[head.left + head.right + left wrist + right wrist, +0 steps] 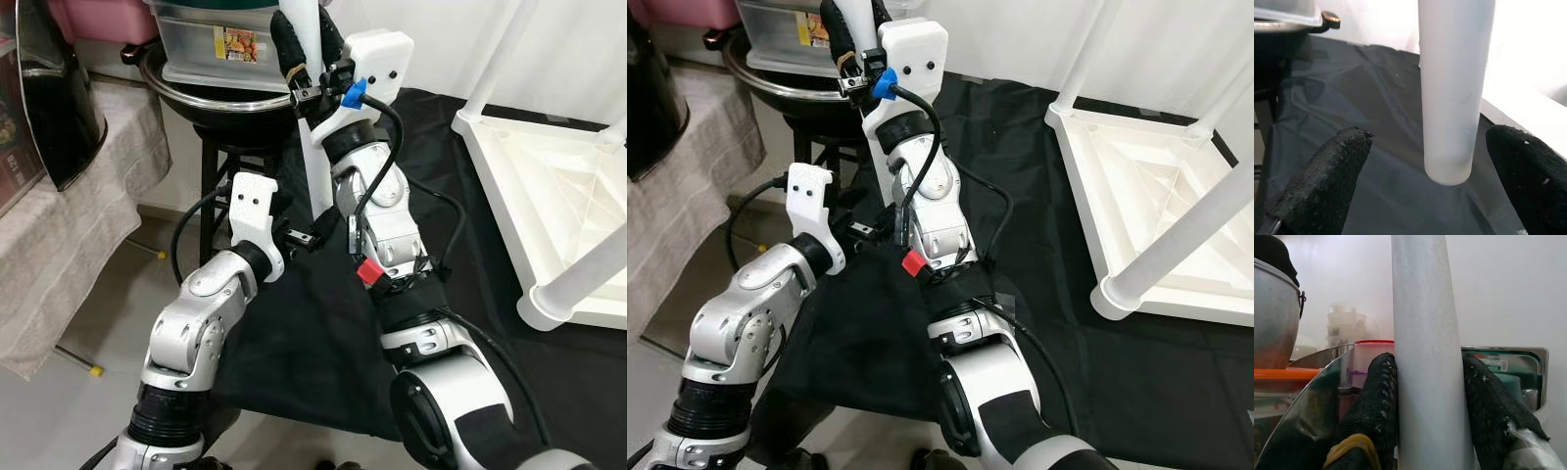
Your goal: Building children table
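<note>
My right gripper [309, 44] is raised high and shut on a white tubular table leg [315, 171], which hangs upright; its black fingers [1378, 396] press both sides of the leg [1427, 357]. Lower down, my left gripper [299, 235] is open near the leg's bottom end. The fingers [1327, 171] stand well apart on either side of the leg's end [1449, 98], not touching it, above the black cloth. The white children's table [549, 186] lies upside down at the right, with fitted legs [588, 279] sticking up.
A black cloth [323, 333] covers the raised work surface under the arms and the table. Behind the raised gripper a black stool carries a metal basin [216, 93] and a clear plastic container [211, 44]. A towel-draped surface [69, 225] runs along the left.
</note>
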Controlling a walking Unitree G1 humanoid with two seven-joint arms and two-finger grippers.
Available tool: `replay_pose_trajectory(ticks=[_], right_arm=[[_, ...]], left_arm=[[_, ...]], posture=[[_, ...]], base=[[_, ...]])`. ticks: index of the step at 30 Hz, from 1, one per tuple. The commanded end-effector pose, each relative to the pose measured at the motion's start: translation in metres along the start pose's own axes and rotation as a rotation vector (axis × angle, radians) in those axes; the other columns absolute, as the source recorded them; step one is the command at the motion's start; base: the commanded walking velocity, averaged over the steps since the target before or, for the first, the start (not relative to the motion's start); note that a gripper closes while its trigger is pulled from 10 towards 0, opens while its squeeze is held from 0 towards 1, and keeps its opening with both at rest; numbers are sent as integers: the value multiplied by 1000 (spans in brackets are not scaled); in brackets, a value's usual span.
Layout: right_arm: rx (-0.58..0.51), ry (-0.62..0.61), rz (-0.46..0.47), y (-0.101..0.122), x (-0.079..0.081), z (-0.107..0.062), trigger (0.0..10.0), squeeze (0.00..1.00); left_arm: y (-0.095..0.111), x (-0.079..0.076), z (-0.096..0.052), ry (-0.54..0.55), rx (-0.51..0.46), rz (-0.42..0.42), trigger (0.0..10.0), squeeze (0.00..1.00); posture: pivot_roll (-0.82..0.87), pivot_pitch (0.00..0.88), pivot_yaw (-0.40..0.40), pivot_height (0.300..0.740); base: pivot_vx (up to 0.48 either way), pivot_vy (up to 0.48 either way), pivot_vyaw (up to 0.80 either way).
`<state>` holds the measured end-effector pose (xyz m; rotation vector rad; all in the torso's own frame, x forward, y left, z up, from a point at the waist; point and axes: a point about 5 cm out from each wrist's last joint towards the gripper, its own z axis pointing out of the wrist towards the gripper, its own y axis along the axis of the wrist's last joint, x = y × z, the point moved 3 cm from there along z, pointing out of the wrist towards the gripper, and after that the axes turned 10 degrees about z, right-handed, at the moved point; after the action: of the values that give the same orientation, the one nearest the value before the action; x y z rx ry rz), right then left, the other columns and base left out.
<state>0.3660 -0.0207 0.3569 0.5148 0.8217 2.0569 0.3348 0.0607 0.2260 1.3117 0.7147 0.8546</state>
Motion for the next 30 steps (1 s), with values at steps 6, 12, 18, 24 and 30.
replay_pose_trajectory(ticks=[6, 12, 18, 24, 30], right_arm=[[-14, 10, 15, 2, 7, -5, 10000, 0], [-11, 27, 18, 1, 14, -10, 10000, 0], [-2, 24, 19, 0, 15, -14, 10000, 0], [8, 20, 23, -1, 16, -16, 10000, 0], [19, 17, 25, -3, 17, -17, 10000, 0]], left_arm=[[0, -8, 7, -14, -7, -44, 10000, 0], [1, -10, 11, -10, -12, -55, 10000, 0], [0, -10, 11, -4, -11, -70, 10000, 0], [-1, -7, 12, 13, -12, -63, 0, 0], [-2, -5, 11, 28, -9, -46, 0, 0]], posture=[[114, 126, -102, 740], [111, 131, -98, 740], [110, 132, -99, 740], [108, 132, -98, 740], [109, 134, -100, 740]], base=[[0, 0, 0], [0, 0, 0], [0, 0, 0], [0, 0, 0], [0, 0, 0]])
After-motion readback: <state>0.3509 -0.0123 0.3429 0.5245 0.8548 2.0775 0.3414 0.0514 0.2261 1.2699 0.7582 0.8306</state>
